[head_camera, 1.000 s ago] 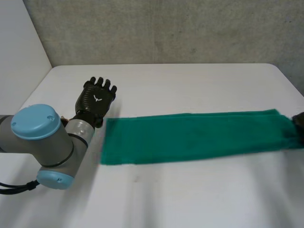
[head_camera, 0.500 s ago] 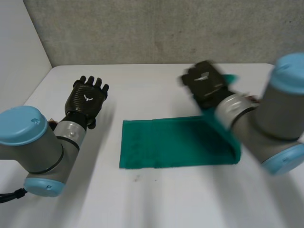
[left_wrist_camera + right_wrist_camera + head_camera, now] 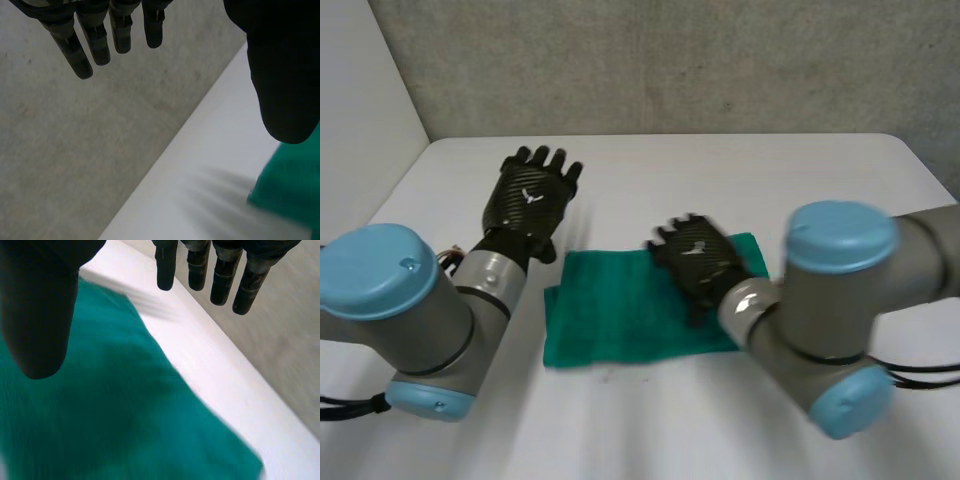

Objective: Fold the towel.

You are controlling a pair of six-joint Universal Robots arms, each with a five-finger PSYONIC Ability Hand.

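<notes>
In the head view, the green towel (image 3: 610, 312) was seen lying flat and folded on the white surface (image 3: 720, 170), its long axis running from side to side between the two arms. The left hand (image 3: 532, 200) was held just past the towel's far left corner, its fingers straight and spread, with nothing grasped. The right hand (image 3: 698, 262) was placed over the towel's right half, fingers extended; whether the cloth was touched could not be told. In the left wrist view, the fingers (image 3: 97, 42) were shown straight and wide of the thumb (image 3: 282, 75), with the towel's (image 3: 292, 192) corner below the thumb. In the right wrist view, the fingers (image 3: 199, 265) were likewise straight and empty, and the towel (image 3: 115, 430) was spread beneath the palm and thumb (image 3: 40, 315).
</notes>
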